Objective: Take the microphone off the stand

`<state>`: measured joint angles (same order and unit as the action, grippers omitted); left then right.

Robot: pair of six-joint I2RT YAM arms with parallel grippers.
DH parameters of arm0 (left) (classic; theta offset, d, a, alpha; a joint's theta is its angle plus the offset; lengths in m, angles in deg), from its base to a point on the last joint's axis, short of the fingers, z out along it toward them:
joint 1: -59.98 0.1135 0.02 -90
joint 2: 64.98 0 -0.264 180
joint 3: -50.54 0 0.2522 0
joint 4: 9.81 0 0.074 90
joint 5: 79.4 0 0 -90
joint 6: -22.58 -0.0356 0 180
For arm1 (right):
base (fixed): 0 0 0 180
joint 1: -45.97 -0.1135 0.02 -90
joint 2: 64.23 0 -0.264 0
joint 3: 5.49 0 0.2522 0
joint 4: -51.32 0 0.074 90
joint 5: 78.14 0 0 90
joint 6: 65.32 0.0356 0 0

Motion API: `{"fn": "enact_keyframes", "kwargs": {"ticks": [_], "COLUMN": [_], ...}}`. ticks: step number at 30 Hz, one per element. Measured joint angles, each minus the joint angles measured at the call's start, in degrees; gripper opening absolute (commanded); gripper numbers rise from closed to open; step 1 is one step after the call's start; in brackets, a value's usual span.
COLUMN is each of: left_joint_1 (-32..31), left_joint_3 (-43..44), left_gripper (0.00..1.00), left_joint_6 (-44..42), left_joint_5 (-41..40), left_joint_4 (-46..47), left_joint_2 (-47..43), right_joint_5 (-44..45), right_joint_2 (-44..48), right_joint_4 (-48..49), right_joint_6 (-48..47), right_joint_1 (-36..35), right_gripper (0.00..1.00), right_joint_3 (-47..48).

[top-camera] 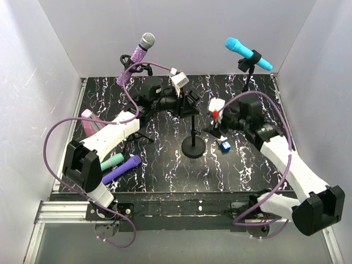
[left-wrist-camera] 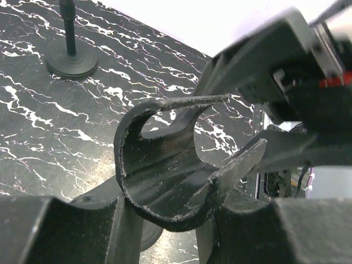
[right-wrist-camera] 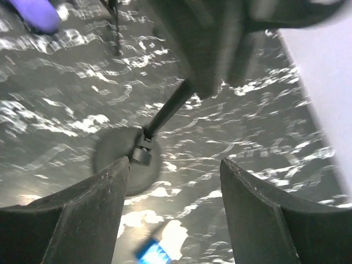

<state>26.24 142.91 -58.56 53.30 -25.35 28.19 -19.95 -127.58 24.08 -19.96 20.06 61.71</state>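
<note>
Right gripper [right-wrist-camera: 175,165] gapes wide over the centre stand's base [right-wrist-camera: 113,154]; left gripper [left-wrist-camera: 170,206] brackets that stand's empty clip [left-wrist-camera: 159,181] — clamped or not, cannot tell. Cyan microphone [top-camera: 247,53] sits clipped beyond the right gripper — better to grasp its handle and lift straight out.

The table [top-camera: 165,165] is black with white streaks like marble. A small blue block [top-camera: 224,146] lies on it, a bit right of the middle. Near the front left, a purple tube [top-camera: 122,169] and a green tube [top-camera: 111,161] lie side by side, and behind them is a pink thing [top-camera: 89,122], maybe a box, mostly hidden.
</note>
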Motion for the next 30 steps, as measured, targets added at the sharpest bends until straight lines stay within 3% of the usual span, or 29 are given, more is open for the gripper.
{"fn": "enact_keyframes", "kwargs": {"ticks": [5,14,20,30], "left_joint_1": [0.0,0.0,-0.1,-0.1], "left_joint_3": [-0.2,-0.2,-0.5,-1.1], "left_gripper": [0.00,0.00,0.00,0.00], "left_joint_6": [-1.5,-4.0,-5.9,-7.4], "left_joint_5": [0.0,1.3,1.4,0.8], "left_joint_4": [-0.5,-1.2,-2.9,-4.5], "left_joint_2": [-0.3,-0.5,-1.6,-2.8], "right_joint_5": [-10.8,-21.4,-26.8,-32.3], "right_joint_2": [-10.1,-29.0,-34.2,-38.3], "right_joint_4": [-8.8,-13.2,-8.8,-4.5], "right_joint_6": [25.6,50.6,60.5,66.4], "right_joint_1": [5.6,9.2,11.6,11.5], "right_gripper": [0.68,0.65,0.53,0.50], "right_joint_3": [10.1,11.2,12.8,13.5]}}
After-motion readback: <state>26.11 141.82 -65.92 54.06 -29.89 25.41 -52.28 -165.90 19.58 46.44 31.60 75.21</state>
